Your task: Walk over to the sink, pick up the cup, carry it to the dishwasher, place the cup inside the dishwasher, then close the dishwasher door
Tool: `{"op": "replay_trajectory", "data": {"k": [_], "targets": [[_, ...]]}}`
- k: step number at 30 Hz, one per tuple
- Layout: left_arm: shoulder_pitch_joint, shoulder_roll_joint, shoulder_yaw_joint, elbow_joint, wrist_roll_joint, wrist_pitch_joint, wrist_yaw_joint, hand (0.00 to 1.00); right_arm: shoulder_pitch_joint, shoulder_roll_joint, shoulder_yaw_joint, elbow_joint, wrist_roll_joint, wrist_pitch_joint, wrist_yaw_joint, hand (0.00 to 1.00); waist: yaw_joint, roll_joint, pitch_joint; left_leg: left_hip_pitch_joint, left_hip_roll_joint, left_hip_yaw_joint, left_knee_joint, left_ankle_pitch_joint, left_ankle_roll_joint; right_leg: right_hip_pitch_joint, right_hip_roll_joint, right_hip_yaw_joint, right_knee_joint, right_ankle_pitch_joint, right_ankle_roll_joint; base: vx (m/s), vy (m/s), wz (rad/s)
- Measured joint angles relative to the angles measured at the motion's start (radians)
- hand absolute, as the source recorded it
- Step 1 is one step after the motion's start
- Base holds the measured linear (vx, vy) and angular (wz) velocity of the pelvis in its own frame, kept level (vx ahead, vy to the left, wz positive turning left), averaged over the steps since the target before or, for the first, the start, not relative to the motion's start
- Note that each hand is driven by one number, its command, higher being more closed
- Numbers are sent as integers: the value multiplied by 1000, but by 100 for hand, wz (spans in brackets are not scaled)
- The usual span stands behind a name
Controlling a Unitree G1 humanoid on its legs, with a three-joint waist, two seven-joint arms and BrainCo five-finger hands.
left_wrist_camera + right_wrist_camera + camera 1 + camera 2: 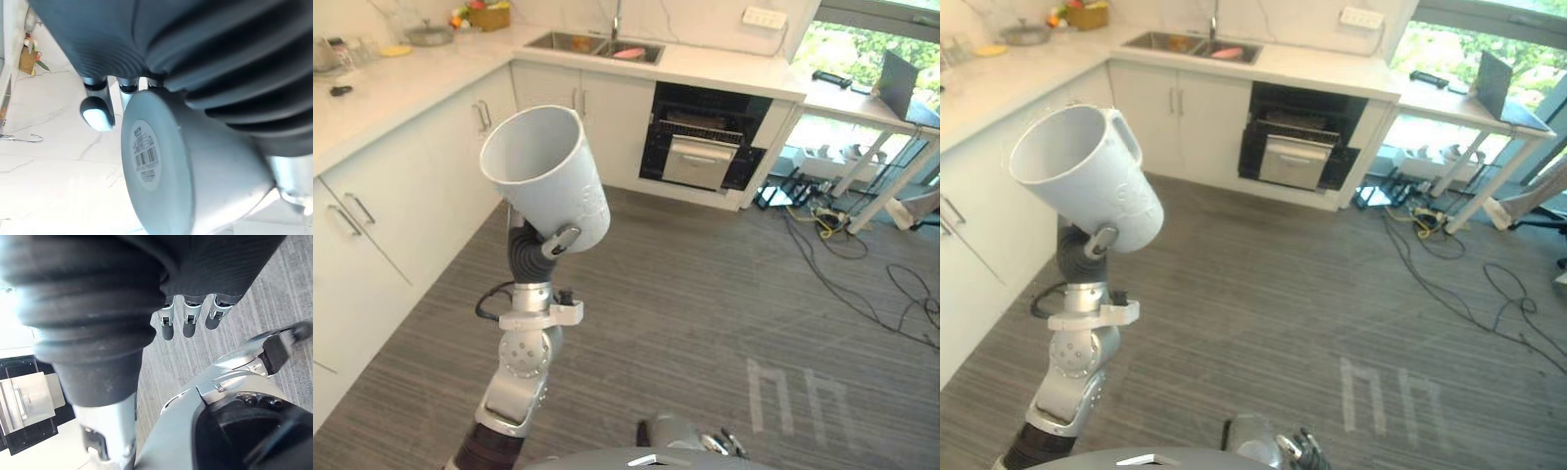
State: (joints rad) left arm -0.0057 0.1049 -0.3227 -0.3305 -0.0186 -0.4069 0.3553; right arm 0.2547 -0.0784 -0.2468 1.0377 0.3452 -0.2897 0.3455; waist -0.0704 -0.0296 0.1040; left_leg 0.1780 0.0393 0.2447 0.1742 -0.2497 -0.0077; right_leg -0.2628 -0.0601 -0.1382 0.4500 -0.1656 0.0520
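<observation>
cup (548, 176): in our left hand (560, 240), fingers wrapped round it, well short of the dishwasher (705, 147)
right hand (185, 320): fingers loose, holding nothing
done: pickup (we reckon)
left: carry over, load, close up

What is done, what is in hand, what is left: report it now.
Done: the cup is off the sink, gripped in the left hand and raised above the floor. In hand: the carry; the dishwasher stands open across the room. Left: reach it, set the cup inside, close the door. The right hand hangs open, holding nothing.
</observation>
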Motion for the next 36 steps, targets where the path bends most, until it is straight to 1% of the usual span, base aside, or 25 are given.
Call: {"op": "replay_trajectory", "data": {"k": [1, 2, 3, 4, 5, 6, 8, 9, 11, 13, 15, 16, 17, 19, 20, 21, 23, 25, 27, 28, 30, 32, 33, 35, 36], "targets": [[1, -1, 8, 4, 0, 5, 2, 100, 2, 2, 10, -1, -1, -1, -1, 0, 4, -8, -3, 13, 4, 0, 8, -11, -17, 3, 16, 15, -83, 61, -10, 514, -135, -5], [6, 2, 19, 15, -1, 5, 10, 100, 14, 13, 32, -4, -2, -1, -3, 0, 6, -39, -16, 42, 1, 1, 32, -41, -62, 27, 26, 53, -200, 280, -54, 525, -188, -12], [17, -25, 28, 49, 1, -3, 13, 100, 8, 9, 48, -1, -2, 4, -7, 0, 9, -20, -29, 66, 32, 0, 51, -79, -79, 54, 54, 46, -181, 274, -36, 487, -187, -8], [23, -39, 29, 63, 1, -3, 13, 100, 9, 4, 55, -3, -11, 6, -5, 0, 5, 0, -32, 68, 57, 3, 61, -85, -87, 66, 69, 45, -191, 264, -38, 425, -166, 4], [31, -59, 20, 73, 2, -7, 12, 100, 4, -14, 61, -6, -13, 9, 2, 0, 4, 32, -33, 72, 81, 3, 68, -86, -83, 92, 93, 33, -226, 251, -43, 350, -136, 18], [33, -75, 2, 71, 1, -10, 11, 100, -3, -28, 69, -6, -17, 12, 2, 0, 9, 49, -33, 71, 95, 8, 65, -69, -71, 107, 103, 20, -245, 244, -53, 326, -135, 24], [33, -77, -2, 70, 0, -11, 9, 100, -2, -27, 74, -5, -17, 12, 2, 0, 11, 45, -32, 83, 96, 15, 64, -27, -63, 144, 103, 13, -274, 237, -57, 250, -115, 25], [35, -74, -4, 69, -2, -12, 6, 100, -1, -28, 81, -4, -18, 11, 0, 0, 15, 42, -31, 101, 97, 30, 76, 6, -59, 193, 101, 11, -310, 236, -59, 230, -105, 18], [37, -66, -5, 69, -3, -16, 1, 100, 2, -28, 80, -3, -17, 11, -6, 0, 22, 35, -39, 103, 99, 30, 84, 22, -53, 226, 96, 9, -354, 243, -61, 146, -31, 10], [37, -62, -20, 70, -3, -21, -8, 100, 0, -36, 75, -1, -17, 10, -8, 0, 20, 51, -51, 99, 94, 32, 38, 22, -51, 241, 99, 11, -410, 262, -62, 60, 71, 4], [37, -38, -41, 73, -3, -22, -9, 100, -3, -35, 66, 1, -18, 10, -7, 0, 18, 55, -54, 96, 80, 31, -23, 26, -49, 246, 103, 21, -471, 302, -55, -3, 124, -10], [37, -24, -42, 77, -3, -22, -9, 100, -4, -35, 58, 1, -18, 10, -6, 0, 11, 59, -58, 95, 72, 32, -41, 26, -49, 246, 105, 29, -507, 332, -50, -37, 136, -18], [36, -12, -40, 80, -3, -23, -8, 100, -5, -30, 54, 1, -18, 10, -6, 0, 10, 55, -55, 93, 67, 34, -47, 25, -48, 246, 105, 36, -524, 346, -49, -66, 145, -30], [36, 21, -36, 119, -3, -29, 0, 100, -4, -7, 46, 1, -20, 10, -6, 0, 9, 28, -42, 94, 52, 39, -55, 15, -49, 237, 99, 59, -533, 368, -43, -112, 156, -27], [36, 24, -37, 130, -3, -29, 3, 100, -4, -1, 46, 0, -19, 10, -5, 0, 9, 24, -44, 94, 52, 41, -55, 6, -50, 233, 101, 64, -535, 372, -42, -134, 134, -20], [35, 24, -41, 140, -3, -29, 8, 100, -3, 0, 42, 0, -20, 11, -4, 0, 7, 26, -43, 94, 56, 56, -57, -18, -56, 224, 107, 71, -539, 382, -37, -119, 107, -16], [27, 25, -52, 149, -2, -29, 10, 100, -4, -1, 37, -4, -19, 11, 7, 0, 0, 36, -38, 95, 64, 59, -70, -64, -57, 217, 117, 71, -540, 395, -30, -157, 125, -14], [30, 42, -73, 155, -2, -29, 11, 100, 4, 9, 35, -4, -18, 13, 11, 0, 5, 33, -40, 96, 53, 81, -68, -66, -55, 211, 110, 90, -540, 404, -30, -127, 81, -24], [30, 44, -79, 155, 0, -33, 12, 100, 9, 23, 37, -14, -19, 12, 16, 0, -2, 25, -46, 102, 45, 88, -69, -66, -54, 211, 106, 99, -540, 407, -29, -57, 36, -13], [30, 45, -81, 156, 0, -35, 12, 100, 11, 25, 36, -20, -19, 12, 16, 0, -6, 25, -45, 102, 44, 88, -70, -66, -54, 210, 105, 99, -540, 407, -29, -15, 26, -3], [29, 46, -79, 174, 0, -39, 12, 100, 14, 23, 37, -34, -19, 12, 18, 0, -16, 37, -43, 102, 45, 87, -71, -67, -56, 208, 107, 100, -540, 406, -28, 10, 7, -2], [28, 48, -80, 199, 0, -39, 14, 100, 13, 18, 37, -39, -19, 10, 22, 0, -20, 42, -42, 103, 48, 88, -69, -70, -61, 207, 112, 103, -540, 404, -26, 40, 15, -6], [28, 53, -80, 209, 1, -39, 17, 100, 11, 18, 37, -39, -19, 9, 23, 0, -22, 51, -37, 103, 50, 88, -63, -70, -61, 206, 114, 105, -540, 403, -25, 50, 16, -6], [27, 55, -78, 227, 1, -39, 18, 100, 9, 9, 36, -39, -20, 9, 23, 0, -23, 55, -34, 102, 50, 87, -55, -70, -61, 206, 115, 110, -540, 402, -24, 33, 13, -7], [27, 56, -77, 235, 1, -39, 18, 100, 7, 1, 36, -38, -20, 8, 23, 0, -22, 65, -27, 102, 50, 85, -54, -70, -61, 207, 115, 111, -540, 401, -23, 17, 13, -4]]}}
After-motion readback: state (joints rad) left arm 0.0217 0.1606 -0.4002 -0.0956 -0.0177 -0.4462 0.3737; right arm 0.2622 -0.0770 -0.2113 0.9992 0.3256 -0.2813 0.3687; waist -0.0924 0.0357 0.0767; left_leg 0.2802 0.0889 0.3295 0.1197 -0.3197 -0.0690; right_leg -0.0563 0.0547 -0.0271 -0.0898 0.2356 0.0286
